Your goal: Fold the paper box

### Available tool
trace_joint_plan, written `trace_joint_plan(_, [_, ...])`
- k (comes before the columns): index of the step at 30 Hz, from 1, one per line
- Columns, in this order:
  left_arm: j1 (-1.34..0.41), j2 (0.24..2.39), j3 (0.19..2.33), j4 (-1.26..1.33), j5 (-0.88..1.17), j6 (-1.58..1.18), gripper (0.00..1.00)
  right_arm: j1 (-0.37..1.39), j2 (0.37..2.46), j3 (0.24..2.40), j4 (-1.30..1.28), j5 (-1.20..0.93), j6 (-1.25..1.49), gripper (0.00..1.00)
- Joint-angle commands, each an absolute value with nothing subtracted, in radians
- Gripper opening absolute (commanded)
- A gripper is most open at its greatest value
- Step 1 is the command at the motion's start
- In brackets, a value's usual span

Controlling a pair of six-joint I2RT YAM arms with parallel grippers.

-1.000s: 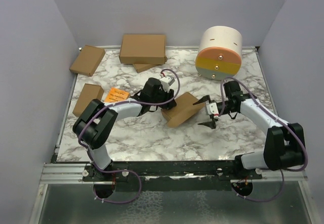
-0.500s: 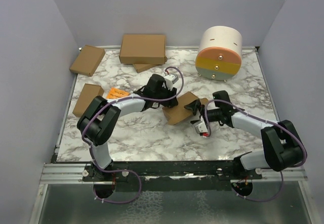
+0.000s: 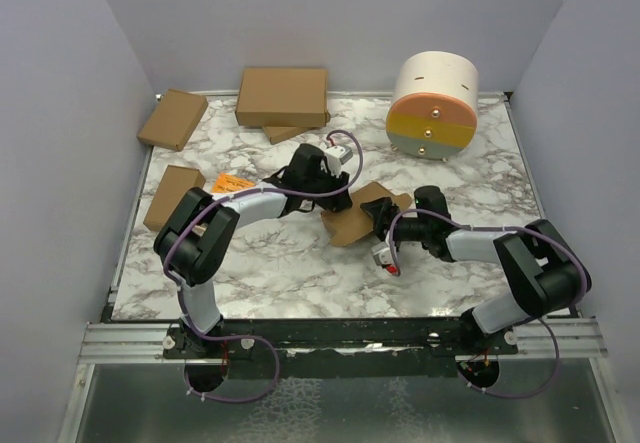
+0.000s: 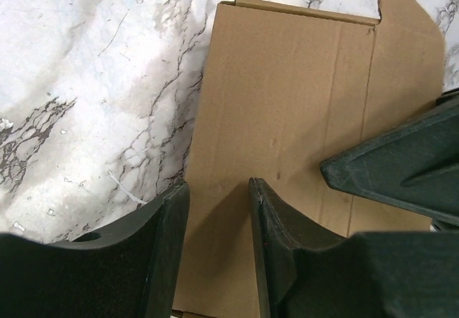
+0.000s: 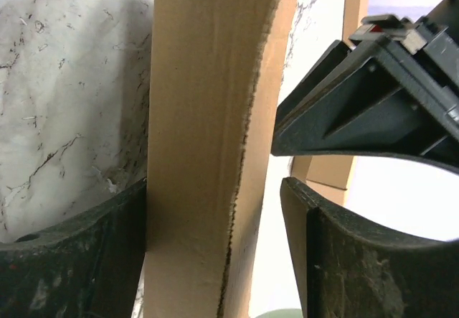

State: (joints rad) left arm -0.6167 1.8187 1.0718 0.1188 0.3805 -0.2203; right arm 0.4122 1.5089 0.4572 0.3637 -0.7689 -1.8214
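No text, label or number can be read anywhere.

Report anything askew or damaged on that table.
The paper box lies askew, half-folded between both grippers, one rounded flap sticking out. The right wrist view shows a ragged, perforated edge on it. Nothing spilled.

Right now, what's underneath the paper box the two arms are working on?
The paper box lies on the marble table, whose white veined surface shows around its edges. Whatever sits directly beneath the cardboard is covered. The left pincer and right pincer hide parts too.
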Motion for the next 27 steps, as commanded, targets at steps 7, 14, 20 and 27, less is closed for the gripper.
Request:
trace_joint_plan(7, [-0.560,1.787,1.007,0.071,0.389,-0.250,0.45,0.423,1.515,0.457,0.469,-0.761,-1.738,0.56])
trace_joint_plan(14, [-0.473,1.565,0.911,0.146,0.290,-0.313,0.52,0.423,1.437,0.501,0.383,-0.787,-1.512,0.51])
trace_joint_plan(20, [-0.354,1.308,0.695,0.346,0.282,-0.415,0.61,0.423,1.395,0.627,0.239,-0.810,-1.193,0.48])
trace_joint_plan(27, [-0.325,1.086,0.369,0.747,0.274,-0.494,0.79,0.417,1.413,0.835,0.051,-0.834,-0.774,0.48])
